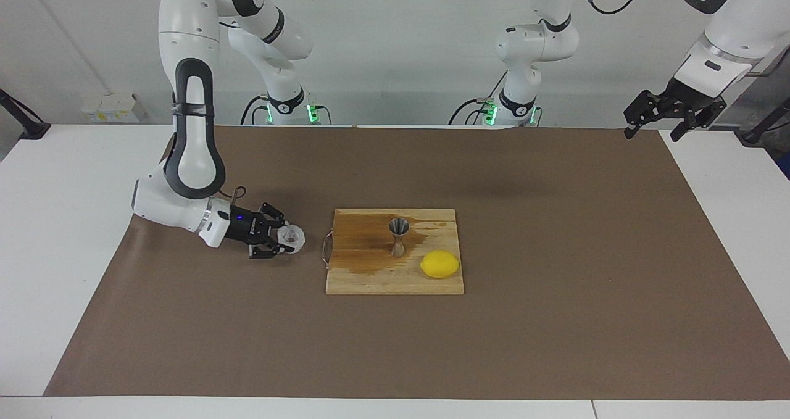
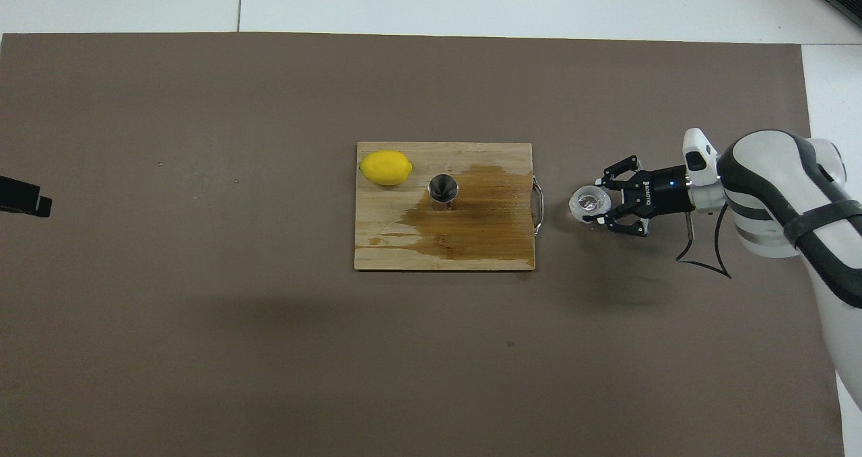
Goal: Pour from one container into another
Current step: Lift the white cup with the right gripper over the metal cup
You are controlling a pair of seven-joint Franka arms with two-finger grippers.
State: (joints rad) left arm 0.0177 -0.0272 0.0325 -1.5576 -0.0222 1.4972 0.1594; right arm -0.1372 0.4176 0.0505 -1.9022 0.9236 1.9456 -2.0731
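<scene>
The small translucent-white ridged plastic cup stands low at the brown mat, beside the cutting board's handle toward the right arm's end; it also shows in the overhead view. My right gripper reaches in slanting downward, its fingers against both sides of the cup. The silver hourglass jigger stands upright on the wooden cutting board, next to a lemon. My left gripper waits open and empty, raised over the mat's edge at the left arm's end.
A wide dark wet stain spreads over the board around the jigger. The board's metal handle points toward the cup. The lemon lies at the board's corner. The brown mat covers the table.
</scene>
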